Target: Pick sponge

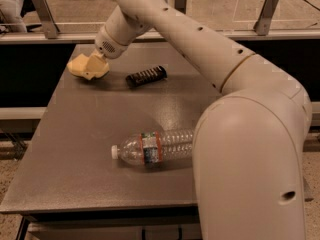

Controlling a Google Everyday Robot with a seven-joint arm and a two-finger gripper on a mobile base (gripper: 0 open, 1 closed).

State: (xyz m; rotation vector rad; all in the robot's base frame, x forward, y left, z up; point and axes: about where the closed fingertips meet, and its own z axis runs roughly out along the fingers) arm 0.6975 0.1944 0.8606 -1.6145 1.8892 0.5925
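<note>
My gripper [85,67] is the pale yellow thing at the far left of the grey table [75,149]. My gripper [96,60] is at the end of the arm that reaches over the table from the right. It is closing, tilted, just above the tabletop, with a shadow under it. The gripper is in plain view; the round wrist [109,43] shows above it.
A dark ribbed bar [146,76] lies just right of the gripper. A clear plastic bottle [152,147] lies on its side near the table's front. My arm's large shoulder [250,169] fills the right foreground. A railing [50,14] runs behind the table.
</note>
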